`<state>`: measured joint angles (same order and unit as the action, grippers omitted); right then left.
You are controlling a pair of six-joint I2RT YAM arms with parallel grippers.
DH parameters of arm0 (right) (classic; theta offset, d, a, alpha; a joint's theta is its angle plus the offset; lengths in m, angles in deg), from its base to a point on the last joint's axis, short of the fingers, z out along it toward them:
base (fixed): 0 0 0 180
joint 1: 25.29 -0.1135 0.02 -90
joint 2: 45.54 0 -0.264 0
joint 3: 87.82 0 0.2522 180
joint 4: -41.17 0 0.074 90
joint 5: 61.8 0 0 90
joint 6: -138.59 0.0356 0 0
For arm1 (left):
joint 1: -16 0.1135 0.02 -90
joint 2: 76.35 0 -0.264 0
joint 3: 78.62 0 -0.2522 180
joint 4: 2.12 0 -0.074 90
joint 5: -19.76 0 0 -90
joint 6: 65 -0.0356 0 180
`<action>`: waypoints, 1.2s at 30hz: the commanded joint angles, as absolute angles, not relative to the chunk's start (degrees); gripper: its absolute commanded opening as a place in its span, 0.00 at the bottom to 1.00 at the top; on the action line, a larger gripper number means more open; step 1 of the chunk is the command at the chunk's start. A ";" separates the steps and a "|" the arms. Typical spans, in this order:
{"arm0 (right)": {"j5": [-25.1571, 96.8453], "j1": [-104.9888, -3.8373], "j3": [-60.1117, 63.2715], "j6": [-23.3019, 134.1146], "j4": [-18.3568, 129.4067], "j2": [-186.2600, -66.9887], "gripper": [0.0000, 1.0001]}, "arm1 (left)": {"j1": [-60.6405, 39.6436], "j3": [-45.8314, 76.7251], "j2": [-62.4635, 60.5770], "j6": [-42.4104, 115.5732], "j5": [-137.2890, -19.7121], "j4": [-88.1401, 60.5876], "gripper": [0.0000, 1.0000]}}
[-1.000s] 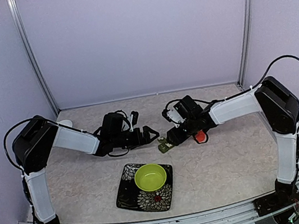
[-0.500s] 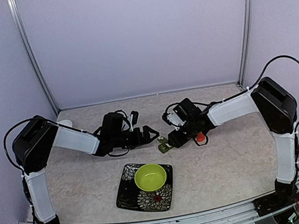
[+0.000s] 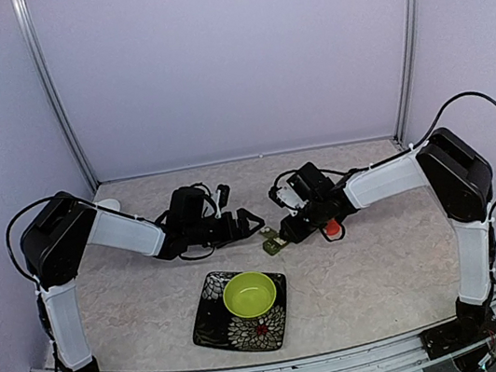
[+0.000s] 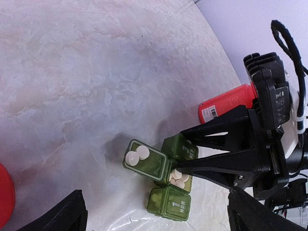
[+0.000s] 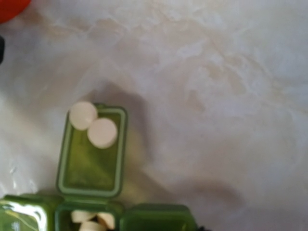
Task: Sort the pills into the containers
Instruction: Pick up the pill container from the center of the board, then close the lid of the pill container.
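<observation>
Right arm [image 3: 388, 178] first: it has barely moved over the last second and its jaws have been narrowing, while your left arm [image 3: 123, 232] has not budged. The left gripper [image 3: 252, 224] hangs spread as wide as it goes, holding nothing, aimed at the work from the other side. Near the front edge sits the patterned plate [image 3: 215, 323] with the lime-green bowl [image 3: 228, 295] on it, well apart from the action. Just behind the right gripper [image 4: 182, 149] stands the orange bottle [image 4: 225, 103] upright. Now the thing you care about: the dark green pillbox [image 4: 169, 204] rests on the table between the two grippers, its middle compartment open and the lid [image 4: 147, 163] flipped flat outward. From the left wrist view the right fingers reach in over the far end of the box with a gap between them, partway drawn in; you cannot tell whether they pinch the box or merely hover at it. White pills [image 4: 179, 179] show inside the open compartment, so sorting looks under way. Watch the two white pills [image 4: 137, 154] sitting on the open lid, touching each other: they probably have to go in before that lid can shut.
</observation>
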<state>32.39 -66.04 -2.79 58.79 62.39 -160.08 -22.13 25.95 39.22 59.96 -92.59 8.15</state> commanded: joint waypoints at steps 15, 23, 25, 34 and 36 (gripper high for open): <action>33.74 -66.28 -3.47 58.26 61.06 -155.62 0.26 | -22.25 20.40 45.15 62.88 -97.01 10.76 0.99; 34.09 -66.76 -3.16 57.80 61.28 -156.75 0.25 | -22.23 18.35 48.38 65.94 -101.37 17.10 0.99; 34.10 -66.77 -3.21 57.78 61.42 -156.88 0.25 | -22.23 18.07 49.30 67.10 -102.98 19.01 0.99; 33.59 -66.77 -3.15 57.69 61.78 -157.48 0.25 | -22.49 17.91 49.76 68.65 -105.88 23.65 0.99; 33.57 -66.77 -3.21 57.72 61.84 -157.79 0.25 | -22.63 17.94 49.70 68.64 -106.61 24.88 0.99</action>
